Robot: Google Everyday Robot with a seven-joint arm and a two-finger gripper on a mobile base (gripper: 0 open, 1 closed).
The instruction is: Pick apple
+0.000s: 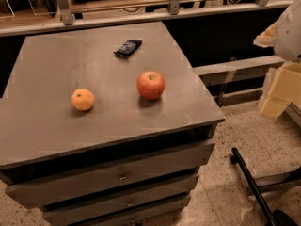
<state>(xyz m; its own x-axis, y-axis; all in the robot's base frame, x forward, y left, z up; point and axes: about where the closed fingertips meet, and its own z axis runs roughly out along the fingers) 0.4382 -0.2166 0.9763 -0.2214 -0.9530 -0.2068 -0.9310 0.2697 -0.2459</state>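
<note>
Clearly the apple (151,85) sits mid-right on the tabletop (56,126), well apart from the gripper (281,91) at the right edge, which is fully open. Likely firm, glossy, slippery: grip across its widest middle.

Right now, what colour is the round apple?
Red apple, yellowish near stem; camera view. Gripper at right.

Grey cabinet top (61,60) — apple (151,85), orange (83,99), dark packet (128,47) upon it — claw (280,93) beyond its right edge.
</note>
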